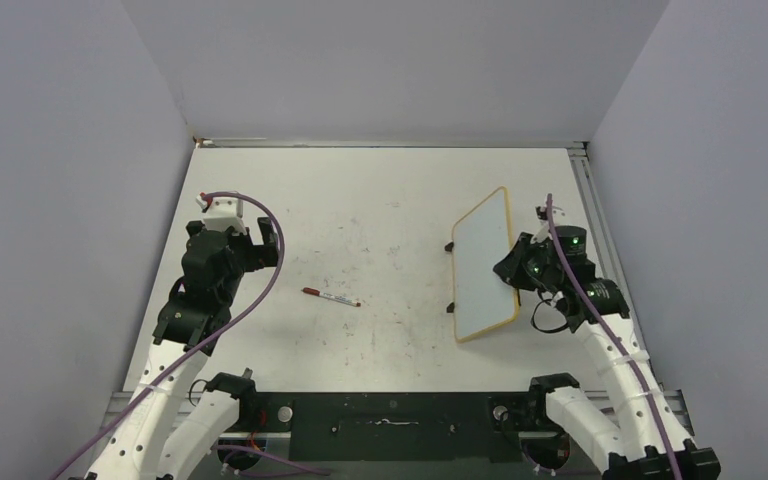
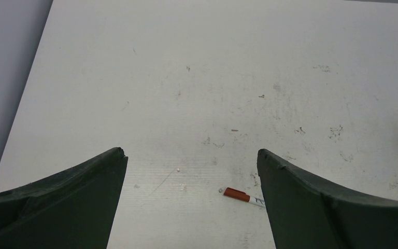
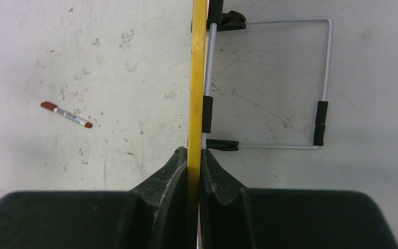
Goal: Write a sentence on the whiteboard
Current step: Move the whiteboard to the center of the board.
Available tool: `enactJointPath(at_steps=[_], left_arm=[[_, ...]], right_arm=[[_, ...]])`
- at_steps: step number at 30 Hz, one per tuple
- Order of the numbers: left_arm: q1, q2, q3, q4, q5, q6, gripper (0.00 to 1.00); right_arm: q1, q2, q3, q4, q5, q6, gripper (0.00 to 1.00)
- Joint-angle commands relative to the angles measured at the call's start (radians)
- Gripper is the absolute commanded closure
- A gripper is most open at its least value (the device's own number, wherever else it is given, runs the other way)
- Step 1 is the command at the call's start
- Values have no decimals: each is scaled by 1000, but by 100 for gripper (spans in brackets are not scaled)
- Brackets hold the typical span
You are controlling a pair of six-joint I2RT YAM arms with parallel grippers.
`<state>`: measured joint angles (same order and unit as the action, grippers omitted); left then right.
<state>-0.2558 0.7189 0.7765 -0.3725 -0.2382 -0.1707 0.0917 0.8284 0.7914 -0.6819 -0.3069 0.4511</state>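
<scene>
While the right gripper (image 3: 193, 155) clamps the thin yellow rim of the whiteboard (image 3: 197, 78) (wire stand (image 3: 329, 62) at upper right), the left gripper (image 2: 192, 155) gapes wide. Scuffed bare tabletop (image 1: 380, 200) surrounds the slim marker (image 1: 330, 297), centre-left.

A large white table (image 1: 380, 190) stands between three plain grey walls: the back wall (image 1: 390, 60), the left wall (image 1: 50, 200) and the right wall (image 1: 720, 180). The table top is matte and scuffed, with many small dark marks (image 2: 337, 132) and fine scratches. A thin metal rail (image 1: 590, 200) runs along its right edge. At the near edge there is a black plate (image 1: 390, 425). The light is soft and even, without hard shadows.
</scene>
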Motion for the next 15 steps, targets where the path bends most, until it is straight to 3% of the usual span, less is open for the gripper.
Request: enactJointPath(at_steps=[1,7,15], left_arm=[[0,3,7,12,13,11,4],[6,7,7,12,28,7,4],[12,13,4,18,64,2,4]], right_arm=[[172,93,-9,121,-57,23,95],[361,273,63,202,-33,9,95],[456,474,194,214,-136,-72,95]])
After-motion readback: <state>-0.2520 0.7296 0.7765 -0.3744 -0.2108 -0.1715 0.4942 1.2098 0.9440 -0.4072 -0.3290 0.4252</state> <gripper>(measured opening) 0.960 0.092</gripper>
